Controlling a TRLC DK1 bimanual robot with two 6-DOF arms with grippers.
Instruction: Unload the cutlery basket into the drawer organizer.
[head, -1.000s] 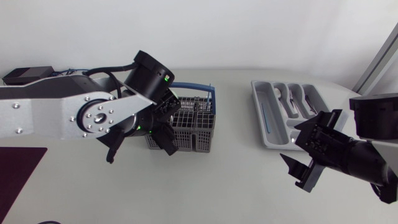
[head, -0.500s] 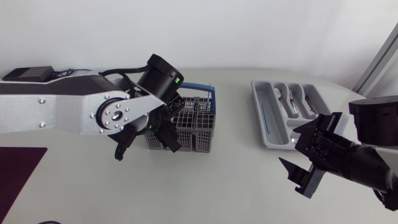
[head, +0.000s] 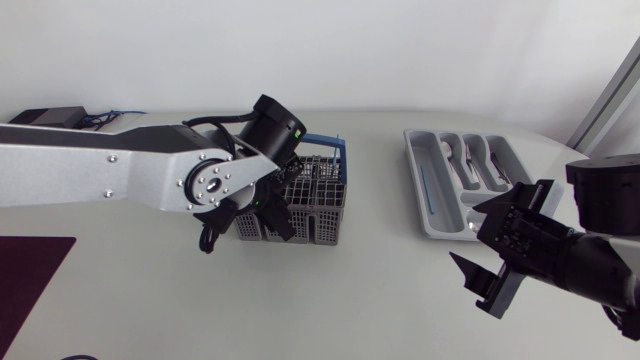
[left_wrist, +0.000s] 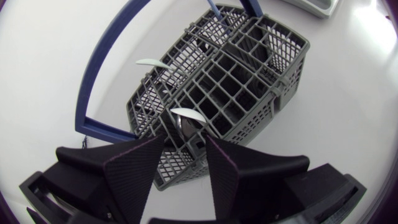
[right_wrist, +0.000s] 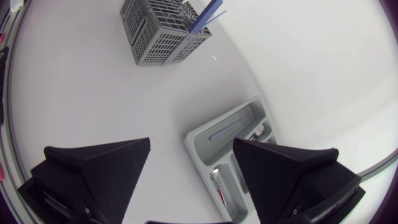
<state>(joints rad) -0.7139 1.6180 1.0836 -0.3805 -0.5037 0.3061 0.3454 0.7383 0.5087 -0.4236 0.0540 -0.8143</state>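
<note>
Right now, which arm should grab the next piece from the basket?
Left. Left gripper hangs open over the cutlery basket, a spoon just ahead of it. Right gripper is open near the drawer organizer.

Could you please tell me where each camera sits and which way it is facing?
Head view: fixed above the table, looking down; left arm and right arm come in from the sides, cutlery basket and drawer organizer between.
Left wrist view: on the left arm's last link, looking down into the basket; open jaws show.
Right wrist view: on the right arm's last link, over the organizer, basket beyond; open jaws show.
Shared: all three show the basket.
</note>
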